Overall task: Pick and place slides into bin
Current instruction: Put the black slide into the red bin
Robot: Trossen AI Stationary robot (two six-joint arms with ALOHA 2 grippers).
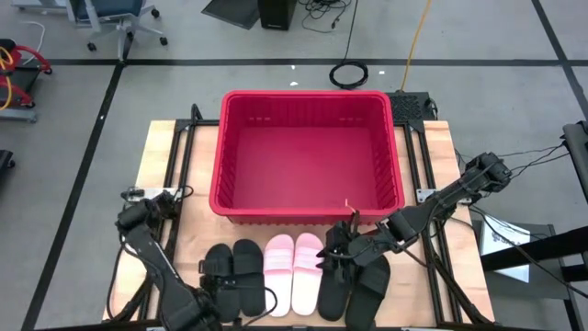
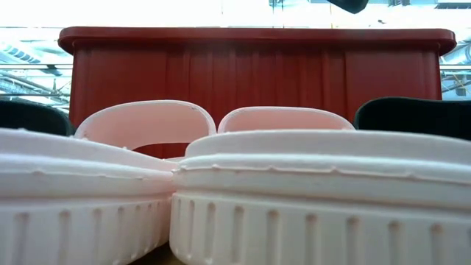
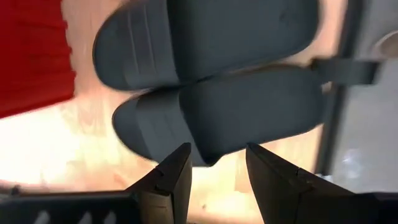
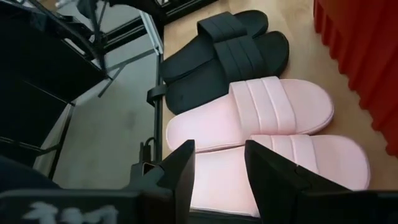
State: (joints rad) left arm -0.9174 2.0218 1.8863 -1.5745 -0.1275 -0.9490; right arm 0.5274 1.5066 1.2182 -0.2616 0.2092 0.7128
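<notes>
The left tool is hovering with its fingers spread, gripping nothing, just above the left pair of matte black slip-on slides, while the right tool is likewise gaping and empty over the pale pink slides, beside the right black pair. All six are lying flat in a row on the wooden counter, close against the near wall of the large bright red plastic bin, which is sitting empty. Long axes are running toward the bin, toes facing it. They are probably light, springy foam; pinching the broad strap looks surest.
</notes>
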